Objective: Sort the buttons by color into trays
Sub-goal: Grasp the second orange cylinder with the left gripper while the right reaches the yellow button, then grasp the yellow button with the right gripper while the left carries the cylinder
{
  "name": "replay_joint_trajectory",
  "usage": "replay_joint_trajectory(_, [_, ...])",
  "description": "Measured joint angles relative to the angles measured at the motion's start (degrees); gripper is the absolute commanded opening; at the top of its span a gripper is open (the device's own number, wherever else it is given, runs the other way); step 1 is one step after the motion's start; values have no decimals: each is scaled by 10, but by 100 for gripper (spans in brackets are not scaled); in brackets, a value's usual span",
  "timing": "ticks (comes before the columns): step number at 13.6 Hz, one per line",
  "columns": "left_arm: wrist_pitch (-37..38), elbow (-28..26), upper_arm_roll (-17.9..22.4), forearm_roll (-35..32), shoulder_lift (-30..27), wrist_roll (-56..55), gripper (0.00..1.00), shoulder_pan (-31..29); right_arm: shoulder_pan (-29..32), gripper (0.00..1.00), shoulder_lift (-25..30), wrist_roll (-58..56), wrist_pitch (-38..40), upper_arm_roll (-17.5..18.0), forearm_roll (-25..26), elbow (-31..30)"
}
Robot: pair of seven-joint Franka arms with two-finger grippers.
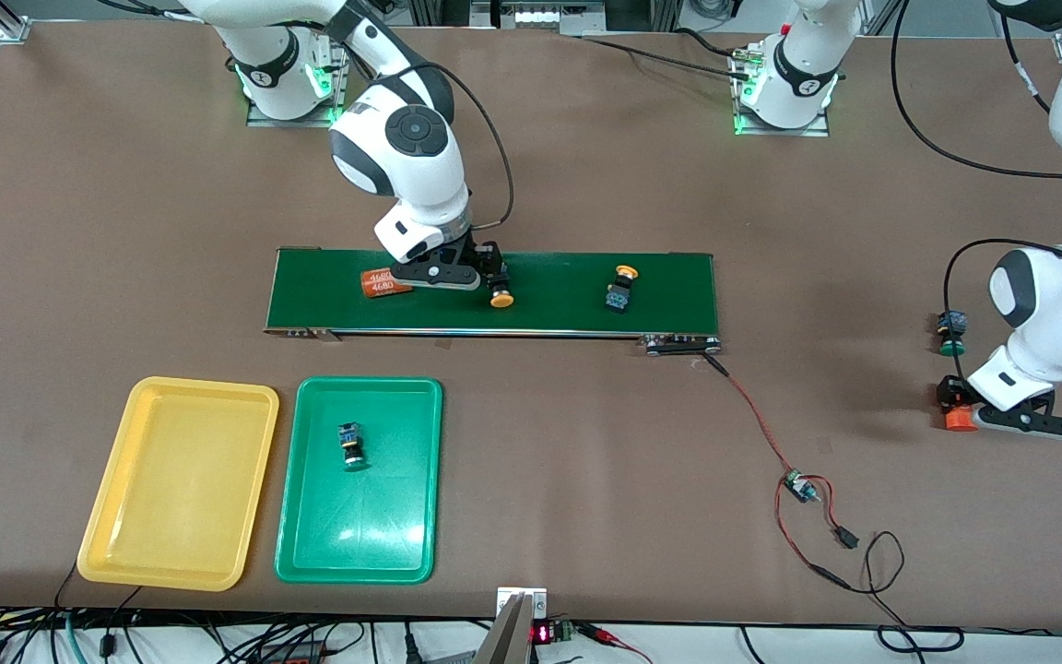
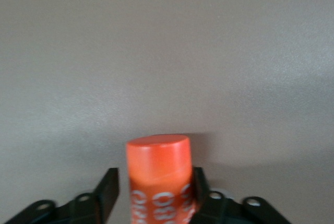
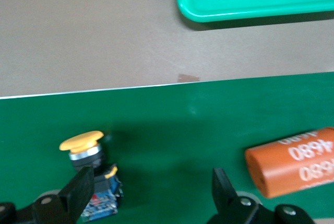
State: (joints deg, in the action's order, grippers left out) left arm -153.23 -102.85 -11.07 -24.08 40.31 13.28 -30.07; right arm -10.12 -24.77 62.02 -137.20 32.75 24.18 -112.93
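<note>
Reaching down onto conveyor belt point(image 1: 568, 293), right end effector point(image 1: 480, 281) spread beside yellow button point(image 1: 500, 297); left end effector point(image 1: 983, 417) closing around orange cylinder point(image 2: 159, 178).

We see the cylinder point(image 2: 159, 179) cut off by the left wrist view's edge; another cylinder point(image 1: 386, 282) sits half hidden under the right arm.

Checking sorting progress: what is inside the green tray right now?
One button with a green cap lies in the green tray, the rest of whose floor shows bare. The yellow tray beside it holds nothing. The button's underside is hidden.
</note>
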Motion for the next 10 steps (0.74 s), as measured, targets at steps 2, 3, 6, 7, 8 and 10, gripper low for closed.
replay_joint_trajectory(2, [0, 2, -1, 0, 1, 0, 23, 0, 0, 100, -15, 0, -11, 0, 13, 2])
replay_joint_trajectory(3, [0, 4, -4, 0, 1, 0, 23, 0, 0, 100, -19, 0, -11, 0, 21, 3])
replay_joint_trajectory(6, [68, 17, -31, 0, -8, 0, 23, 0, 0, 100, -32, 0, -16, 0, 33, 4])
replay_joint_trajectory(7, [123, 25, -48, 0, -19, 0, 23, 0, 0, 100, -34, 0, -18, 0, 33, 5])
replay_joint_trajectory(8, [180, 32, -69, 0, -35, 0, 23, 0, 0, 100, -35, 0, -18, 0, 34, 5])
replay_joint_trajectory(10, [276, 36, -117, 4, -75, -3, 23, 1, 0, 100, -37, 0, -19, 0, 34, 6])
